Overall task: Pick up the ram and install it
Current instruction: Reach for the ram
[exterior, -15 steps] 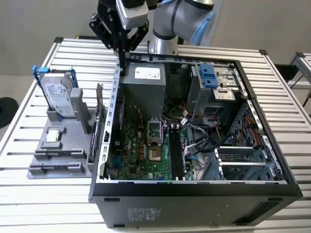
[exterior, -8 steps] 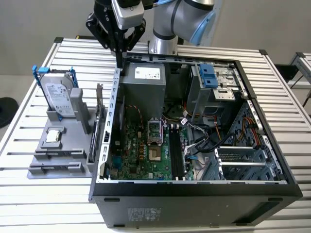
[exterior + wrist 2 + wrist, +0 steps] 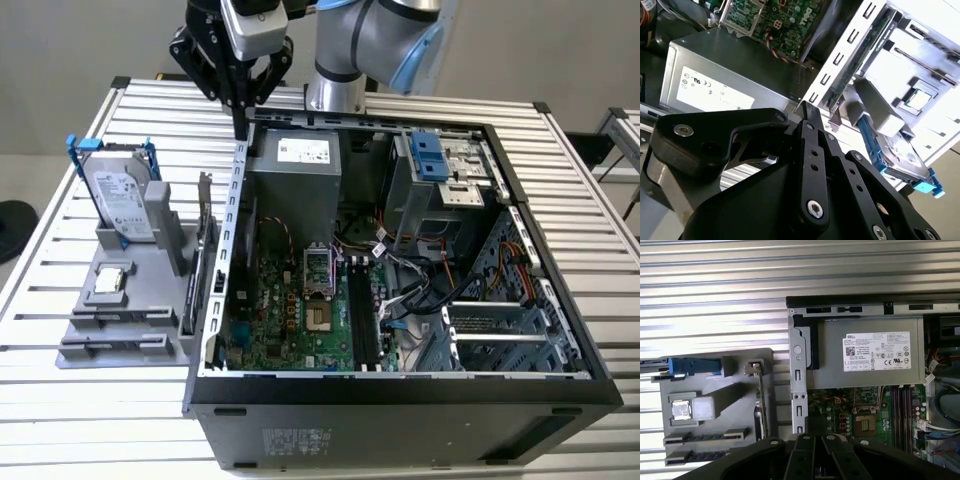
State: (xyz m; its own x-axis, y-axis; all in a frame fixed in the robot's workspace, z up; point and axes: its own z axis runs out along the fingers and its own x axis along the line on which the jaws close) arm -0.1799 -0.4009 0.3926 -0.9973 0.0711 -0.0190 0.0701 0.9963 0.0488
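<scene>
Black two-finger tool (image 3: 241, 122) closed, empty, over open black computer case (image 3: 400, 412) corner. Thin bluish-dark ram stick (image 3: 760, 405) stands edgewise in grey holder (image 3: 732, 392), apart.

grey, black and a little blue

we see a table (image 3: 60, 400) of pale silver slats, striped by thin dark gaps. the holder (image 3: 150, 300) on it is mid-grey, and the hard drive (image 3: 120, 200) is silver in a bright blue bracket (image 3: 72, 150). the computer case (image 3: 400, 420) is black outside and bare grey metal within. its motherboard (image 3: 290, 310) is green, and the power supply (image 3: 300, 175) is grey with a white label. the gripper (image 3: 240, 125) is black, the arm (image 3: 350, 40) silver-grey with a light blue cap.
</scene>
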